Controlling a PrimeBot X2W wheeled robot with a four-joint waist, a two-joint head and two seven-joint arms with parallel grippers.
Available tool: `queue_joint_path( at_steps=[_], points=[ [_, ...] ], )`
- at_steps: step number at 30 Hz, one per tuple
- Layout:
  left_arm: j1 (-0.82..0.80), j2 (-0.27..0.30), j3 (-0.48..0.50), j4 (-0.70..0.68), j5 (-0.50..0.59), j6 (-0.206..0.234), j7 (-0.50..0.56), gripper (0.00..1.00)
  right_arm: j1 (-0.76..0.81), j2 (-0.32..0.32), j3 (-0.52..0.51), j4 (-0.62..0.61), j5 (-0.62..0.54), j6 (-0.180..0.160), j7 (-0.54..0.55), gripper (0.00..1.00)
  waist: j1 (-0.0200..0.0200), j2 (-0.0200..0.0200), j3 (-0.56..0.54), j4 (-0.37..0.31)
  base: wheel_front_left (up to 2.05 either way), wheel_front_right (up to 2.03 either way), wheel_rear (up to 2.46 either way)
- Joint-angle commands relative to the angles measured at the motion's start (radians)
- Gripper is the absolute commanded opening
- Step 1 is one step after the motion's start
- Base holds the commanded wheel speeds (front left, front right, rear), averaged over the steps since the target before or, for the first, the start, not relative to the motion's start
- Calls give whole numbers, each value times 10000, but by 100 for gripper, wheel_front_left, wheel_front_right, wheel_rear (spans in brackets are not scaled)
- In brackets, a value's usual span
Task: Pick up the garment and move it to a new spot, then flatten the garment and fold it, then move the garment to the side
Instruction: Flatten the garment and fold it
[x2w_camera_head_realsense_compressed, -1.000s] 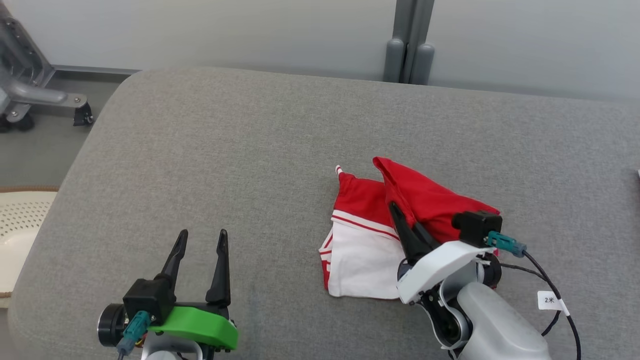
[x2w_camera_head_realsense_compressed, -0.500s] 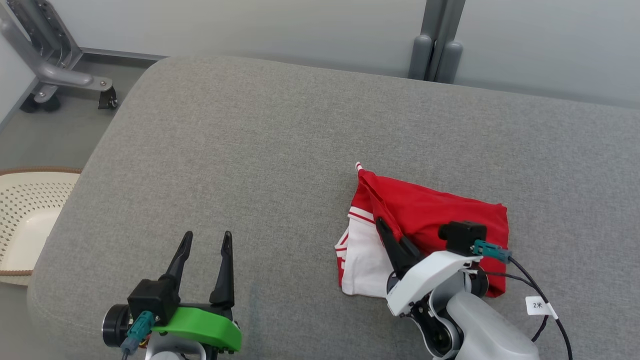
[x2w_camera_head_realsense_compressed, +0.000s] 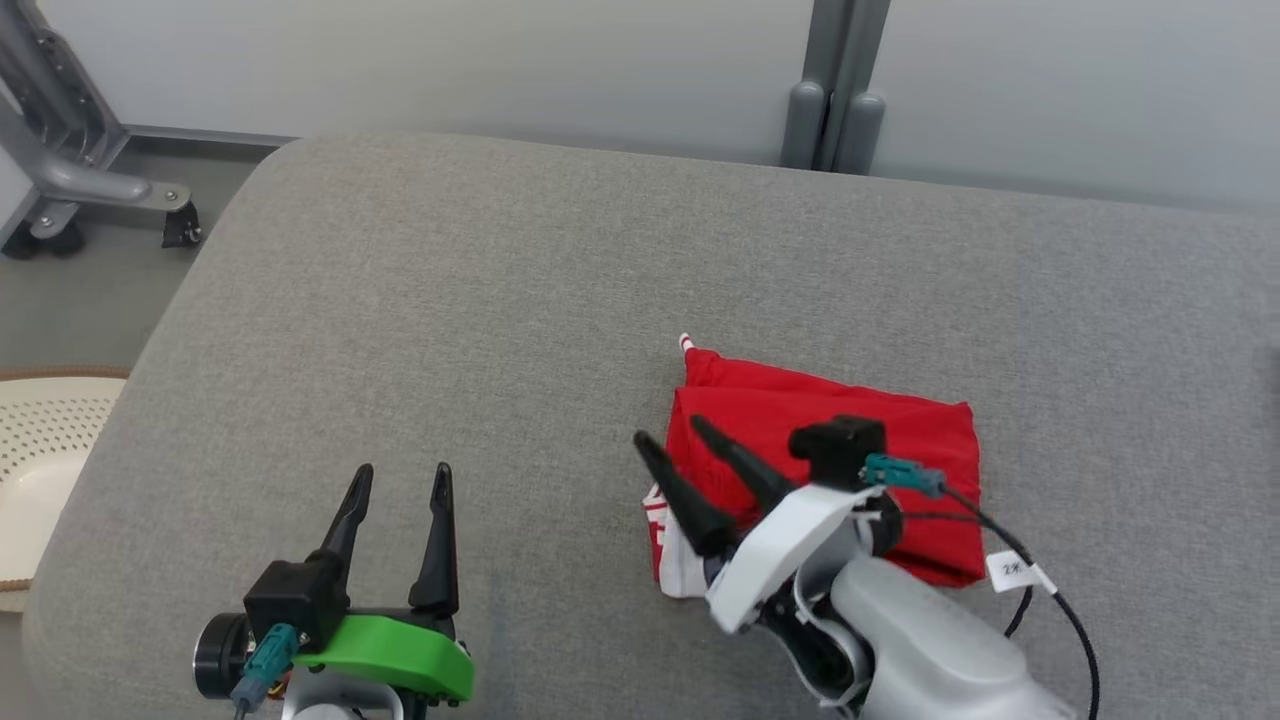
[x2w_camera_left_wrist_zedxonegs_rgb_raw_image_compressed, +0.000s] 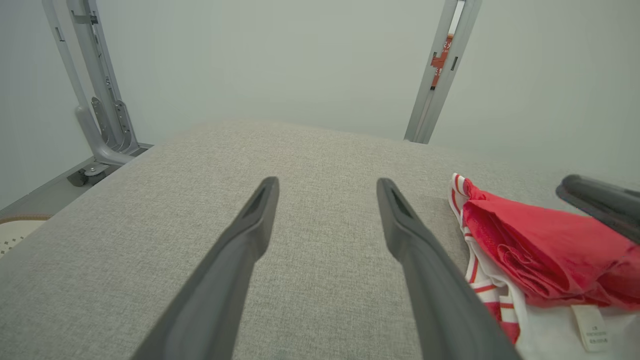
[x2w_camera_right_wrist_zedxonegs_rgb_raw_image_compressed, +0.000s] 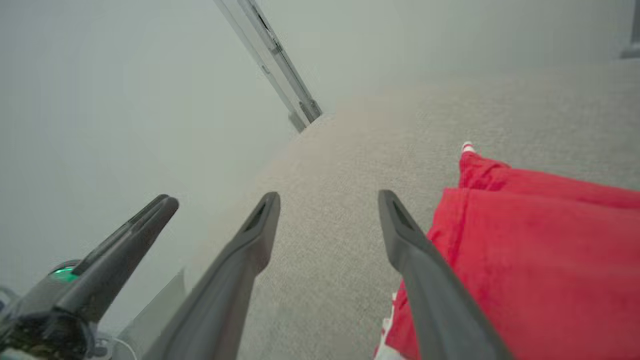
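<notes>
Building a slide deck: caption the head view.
Right gripper open at the edge of the folded red garment on a grey cushion; left gripper open.

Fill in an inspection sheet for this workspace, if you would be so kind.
Surface: grey cushion, smooth.
Job's things: garment, folded, red over white, right of centre.
Clutter: nothing seen.
Pincers: left pincer open, empty, apart from the garment; right pincer open, empty, at the garment's left edge.
Cables: black cable with a white tag off the right wrist.
Surroundings: pale wall, grey post, wheeled frame and basket on the floor at left.
</notes>
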Motion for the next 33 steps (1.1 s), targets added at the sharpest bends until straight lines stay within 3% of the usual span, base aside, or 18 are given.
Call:
queue_joint_path(
  at_steps=[1,8,16,24,33],
  points=[
    [162,16,60,-81,-60,46,-26,100,-157,-75,-415,41,-411,-8,-27,100,0,0,-50,-297,0,0,0],
    [-3,19,214,-613,-188,106,-26,100,231,-604,-2973,-661,-3308,-8,-26,100,0,0,18,-1011,0,0,0],
    [-16,18,511,-1282,-245,304,-26,100,1375,-1166,-4974,-2321,-5361,-7,-26,100,0,0,63,-1606,0,0,0],
    [244,19,572,-1609,-198,244,-26,100,2618,-955,-6060,-3942,-6658,-7,-26,100,0,0,6,-1972,0,0,0],
    [453,19,501,-1791,91,316,-26,100,3537,-517,-6557,-4483,-7183,-7,-26,100,0,0,12,-2176,0,0,0]
  ],
)
